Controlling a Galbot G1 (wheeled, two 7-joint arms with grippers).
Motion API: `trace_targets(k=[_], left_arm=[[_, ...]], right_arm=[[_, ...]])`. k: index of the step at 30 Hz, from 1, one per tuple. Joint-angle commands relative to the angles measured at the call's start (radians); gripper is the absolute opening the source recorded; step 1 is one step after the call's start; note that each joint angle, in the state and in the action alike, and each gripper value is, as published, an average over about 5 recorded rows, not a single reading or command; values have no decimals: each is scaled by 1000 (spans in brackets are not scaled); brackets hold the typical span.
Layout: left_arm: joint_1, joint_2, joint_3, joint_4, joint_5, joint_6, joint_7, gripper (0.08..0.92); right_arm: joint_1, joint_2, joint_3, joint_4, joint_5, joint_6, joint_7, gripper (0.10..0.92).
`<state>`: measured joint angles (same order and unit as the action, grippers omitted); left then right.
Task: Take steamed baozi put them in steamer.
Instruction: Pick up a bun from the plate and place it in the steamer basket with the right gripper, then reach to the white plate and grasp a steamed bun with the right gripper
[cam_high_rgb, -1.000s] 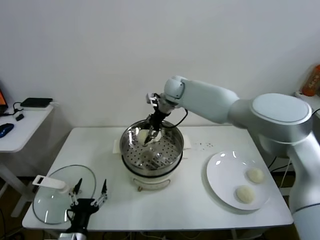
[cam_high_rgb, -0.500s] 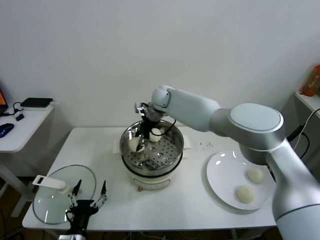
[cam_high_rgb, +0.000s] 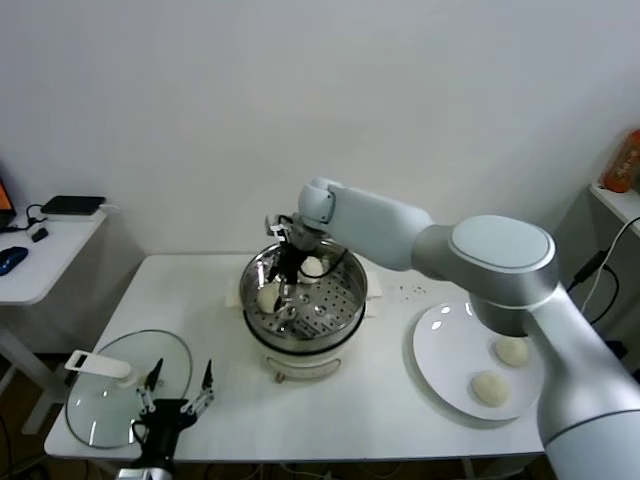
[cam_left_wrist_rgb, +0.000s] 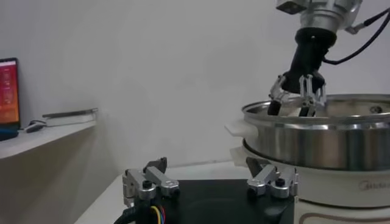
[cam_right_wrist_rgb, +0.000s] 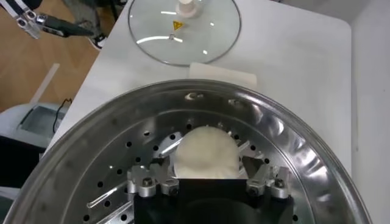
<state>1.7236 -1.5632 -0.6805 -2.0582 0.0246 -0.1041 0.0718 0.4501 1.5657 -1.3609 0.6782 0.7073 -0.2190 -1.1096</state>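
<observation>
right arm (cam_high_rgb: 420, 235): glossy white-grey rounded shells, black cables just behind its black fingers (cam_high_rgb: 287, 283). left gripper (cam_left_wrist_rgb: 210, 182): silver screwed fingers, black base, coloured wires behind.

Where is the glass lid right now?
In the head view the glass lid lies flat on the table's front left corner, beside the left gripper and left of the steamer.

Occlusions and cut-offs, all three views

Right gripper (cam_right_wrist_rgb: 206, 182): fingertips hidden behind baozi (cam_right_wrist_rgb: 206, 153); contact cannot be told. Steamer (cam_right_wrist_rgb: 292, 146) rim cut off by right wrist picture's edges. Left wrist view: steamer wall (cam_left_wrist_rgb: 329, 143) hides tray and buns, and runs off the edge. Head view: glass lid (cam_high_rgb: 110, 395) partly behind left gripper (cam_high_rgb: 178, 385); orange item (cam_high_rgb: 624, 160) cropped, unidentifiable.
</observation>
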Motion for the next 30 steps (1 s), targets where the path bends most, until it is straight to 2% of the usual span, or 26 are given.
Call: trace_targets(k=[1, 8, 15, 20, 30], left_arm=[[0, 0, 1, -3, 5, 4, 0, 823], [-3, -3, 6, -6, 7, 6, -2, 823], [-9, -2, 17, -13, 14, 14, 0, 823], [-11, 0, 21, -14, 12, 14, 2, 823], [7, -2, 28, -26, 14, 10, 2, 823]], right_arm=[[27, -40, 8, 47, -22, 2, -8, 822], [167, -200, -20, 224, 53, -4, -18, 823], [377, -466, -114, 457, 126, 3, -60, 823], [423, -644, -161, 560, 53, 18, -94, 823], [313, -973, -176, 721, -199, 64, -160, 823]])
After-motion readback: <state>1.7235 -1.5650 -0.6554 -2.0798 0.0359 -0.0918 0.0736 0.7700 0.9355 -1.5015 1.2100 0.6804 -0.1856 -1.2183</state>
